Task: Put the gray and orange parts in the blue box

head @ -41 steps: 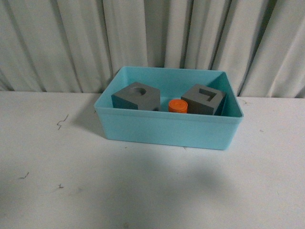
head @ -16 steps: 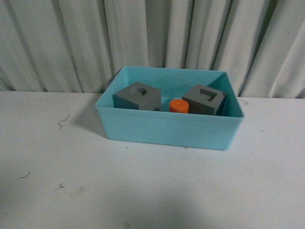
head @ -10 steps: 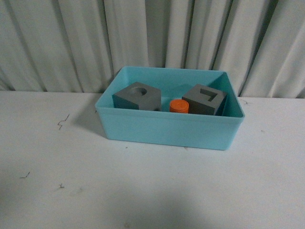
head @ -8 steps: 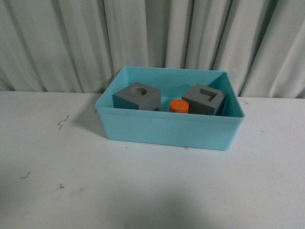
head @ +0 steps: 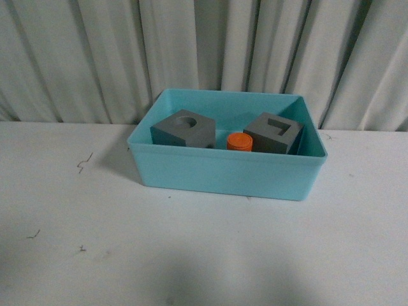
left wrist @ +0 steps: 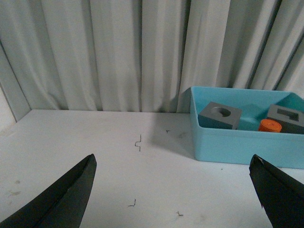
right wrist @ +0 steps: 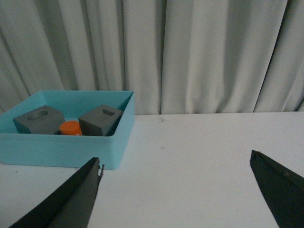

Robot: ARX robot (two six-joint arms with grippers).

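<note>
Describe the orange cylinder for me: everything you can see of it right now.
The orange cylinder is small, matte and bright orange, standing upright with its flat round top up. It sits inside the blue box, between the gray cube with a round recess and the gray cube with a rectangular recess, its top about level with their near top edges. The box's front wall hides its lower part. Whether it touches either cube cannot be told. No markings are readable, and neither gripper is near it.

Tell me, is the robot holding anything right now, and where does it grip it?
Nothing is held. Both the left gripper and right gripper are open and empty; all parts lie in the blue box.
</note>
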